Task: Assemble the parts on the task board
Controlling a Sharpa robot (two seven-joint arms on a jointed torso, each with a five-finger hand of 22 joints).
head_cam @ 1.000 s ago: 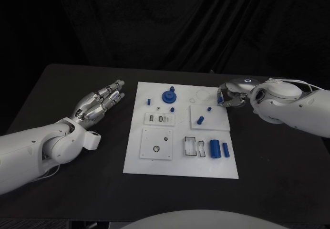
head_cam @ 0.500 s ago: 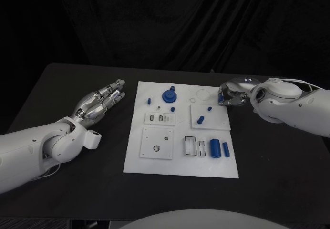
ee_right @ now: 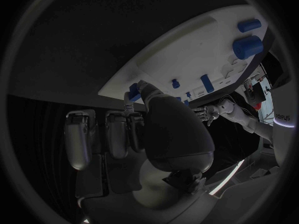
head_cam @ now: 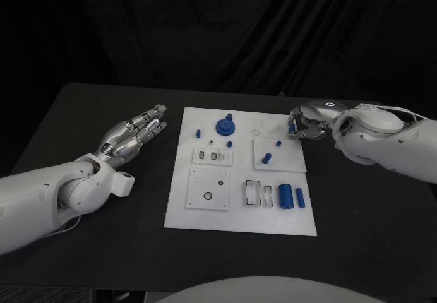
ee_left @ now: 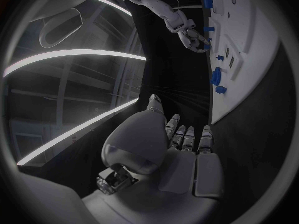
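Fingers of my right hand (head_cam: 308, 124) pinch a small blue part (head_cam: 292, 129), light, stiff, probably slippery, best held by its sides; my left hand (head_cam: 135, 134) lies open, empty.

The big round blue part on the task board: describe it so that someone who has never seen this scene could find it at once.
Start at the white task board in the middle of the black table. Go to its far edge, slightly left of centre: there stands the round blue part. It is a wide disc with a small knob on top, much broader than the slim blue pegs near it.
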